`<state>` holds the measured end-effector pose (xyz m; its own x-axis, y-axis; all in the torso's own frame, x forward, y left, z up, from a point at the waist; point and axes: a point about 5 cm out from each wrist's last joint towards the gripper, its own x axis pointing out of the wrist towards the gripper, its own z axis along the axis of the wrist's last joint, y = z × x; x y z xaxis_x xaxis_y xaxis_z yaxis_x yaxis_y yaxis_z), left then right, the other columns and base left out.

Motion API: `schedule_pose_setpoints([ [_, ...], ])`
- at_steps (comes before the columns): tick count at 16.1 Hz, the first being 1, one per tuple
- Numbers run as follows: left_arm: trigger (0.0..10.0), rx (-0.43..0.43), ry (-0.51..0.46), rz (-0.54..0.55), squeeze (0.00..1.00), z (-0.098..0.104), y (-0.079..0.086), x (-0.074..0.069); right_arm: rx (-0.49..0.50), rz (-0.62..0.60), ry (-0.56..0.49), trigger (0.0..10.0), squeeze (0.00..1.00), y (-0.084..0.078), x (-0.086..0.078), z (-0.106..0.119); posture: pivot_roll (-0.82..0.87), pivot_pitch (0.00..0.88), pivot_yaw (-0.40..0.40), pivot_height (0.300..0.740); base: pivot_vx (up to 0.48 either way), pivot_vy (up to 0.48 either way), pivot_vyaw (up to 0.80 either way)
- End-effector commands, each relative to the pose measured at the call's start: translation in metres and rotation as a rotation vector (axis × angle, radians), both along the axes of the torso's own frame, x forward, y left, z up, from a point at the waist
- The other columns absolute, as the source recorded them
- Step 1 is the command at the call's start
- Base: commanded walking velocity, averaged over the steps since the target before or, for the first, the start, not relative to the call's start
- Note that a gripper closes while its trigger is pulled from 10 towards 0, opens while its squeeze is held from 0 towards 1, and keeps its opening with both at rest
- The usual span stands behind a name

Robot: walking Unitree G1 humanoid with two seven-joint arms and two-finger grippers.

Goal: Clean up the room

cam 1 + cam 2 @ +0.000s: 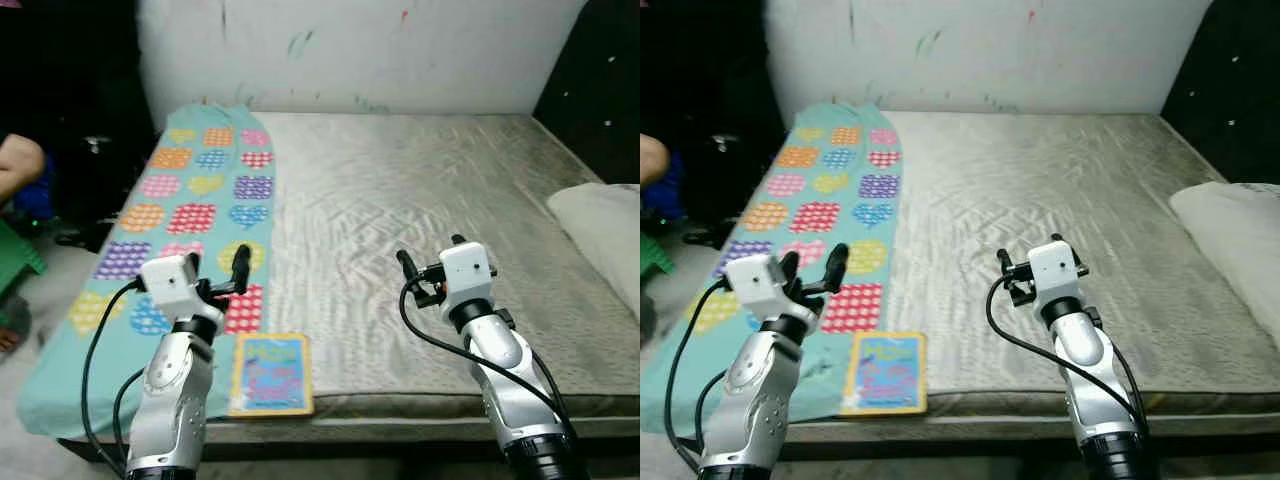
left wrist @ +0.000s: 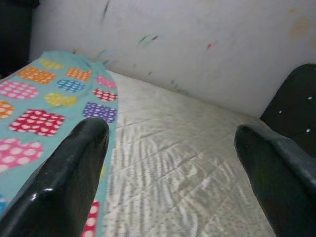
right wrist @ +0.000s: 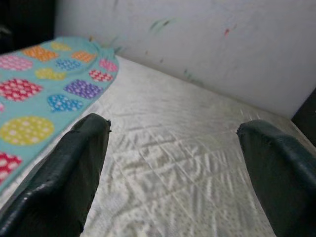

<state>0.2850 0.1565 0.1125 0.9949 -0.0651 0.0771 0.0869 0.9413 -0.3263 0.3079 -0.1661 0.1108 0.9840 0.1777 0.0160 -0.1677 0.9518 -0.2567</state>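
A bed with a bare grey quilted mattress [image 1: 420, 180] lies before me. A teal blanket [image 1: 190, 200] with colourful dotted hearts and squares covers its left strip and hangs over the left side. A bright children's book [image 1: 271, 373] lies flat at the front edge, half on the blanket. My left gripper [image 1: 216, 268] hovers open high above and behind the book, over the blanket's edge. My right gripper [image 1: 431, 253] hovers open over the mattress's middle front, holding nothing. In the wrist views, the left gripper [image 2: 170, 131] and the right gripper [image 3: 173, 126] point along the bed toward the wall.
A white pillow [image 1: 605, 230] rests at the bed's right edge. A dark padded panel [image 1: 595, 100] stands at the far right, and a marked white wall [image 1: 380, 50] lies behind. At the left, a person's limb [image 1: 18, 160] and a green object [image 1: 15, 260] sit beside the bed.
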Motion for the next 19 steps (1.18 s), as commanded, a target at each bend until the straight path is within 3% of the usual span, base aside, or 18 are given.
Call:
schedule_pose_setpoints([
  [1,10.0,0.010,0.012,0.008,0.00,-0.0021,0.0032,0.0002,-0.001,0.010,-0.007,10.0,0.00,0.0014,0.0009,0.0022,-0.10,0.000,-0.031,0.740,0.000,-0.307,0.00],
  [11,10.0,-0.021,0.003,0.007,0.00,-0.0019,0.0023,0.0010,-0.005,0.010,-0.006,10.0,0.00,0.0000,0.0003,0.0016,-0.10,0.000,-0.030,0.740,0.000,0.000,0.00],
  [16,10.0,-0.033,0.005,0.004,0.00,-0.0023,0.0011,0.0013,-0.010,0.012,-0.003,10.0,0.00,-0.0003,0.0001,0.0014,-0.10,0.000,-0.033,0.740,0.000,0.402,0.00],
  [19,10.0,-0.027,-0.031,-0.022,0.00,0.0023,-0.0016,0.0004,-0.012,0.014,-0.001,10.0,0.00,0.0001,0.0001,0.0009,-0.10,0.000,-0.034,0.740,0.000,0.000,0.00],
])
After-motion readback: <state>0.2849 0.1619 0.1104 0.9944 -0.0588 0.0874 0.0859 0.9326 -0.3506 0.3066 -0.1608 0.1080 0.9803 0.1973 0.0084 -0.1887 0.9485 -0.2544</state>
